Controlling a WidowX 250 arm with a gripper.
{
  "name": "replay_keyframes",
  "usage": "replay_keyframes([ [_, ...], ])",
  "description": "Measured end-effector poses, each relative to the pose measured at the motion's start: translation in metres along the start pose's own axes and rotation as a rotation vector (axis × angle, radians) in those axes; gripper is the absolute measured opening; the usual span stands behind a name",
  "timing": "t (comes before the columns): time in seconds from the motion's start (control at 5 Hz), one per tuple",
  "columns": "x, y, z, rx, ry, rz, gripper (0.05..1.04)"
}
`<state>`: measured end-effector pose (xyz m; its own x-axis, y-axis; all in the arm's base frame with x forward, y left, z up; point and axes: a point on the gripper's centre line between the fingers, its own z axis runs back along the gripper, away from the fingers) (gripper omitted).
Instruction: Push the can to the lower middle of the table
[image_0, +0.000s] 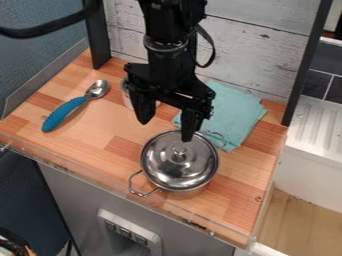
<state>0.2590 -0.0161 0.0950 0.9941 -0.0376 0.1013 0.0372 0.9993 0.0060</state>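
Note:
My gripper (167, 129) hangs over the upper middle of the wooden table, its two fingers spread apart with nothing between them. Behind its left finger stands the can (126, 95), pale and mostly covered by the gripper; only its left edge and a bit of its lower part show. Whether finger and can touch I cannot tell. The right fingertip is just above the back part of the pot lid. The wooden table (120, 145) has bare boards at its lower middle left of the pot.
A steel pot with a lid (179, 161) sits at the lower right of centre. A folded teal cloth (230, 115) lies right of the gripper, and a blue-handled spoon (65, 113) lies at the left. Dark posts and a whitewashed wall bound the back.

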Motion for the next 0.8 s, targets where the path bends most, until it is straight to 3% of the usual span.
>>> replay_keyframes([
  [0.2, -0.002, -0.001, -0.005, -0.005, 0.022, -0.001, 1.001],
  [0.4, 0.01, 0.02, -0.003, -0.016, 0.007, 0.038, 1.001],
  [0.8, 0.064, 0.069, -0.004, 0.045, -0.076, 0.09, 1.001],
])
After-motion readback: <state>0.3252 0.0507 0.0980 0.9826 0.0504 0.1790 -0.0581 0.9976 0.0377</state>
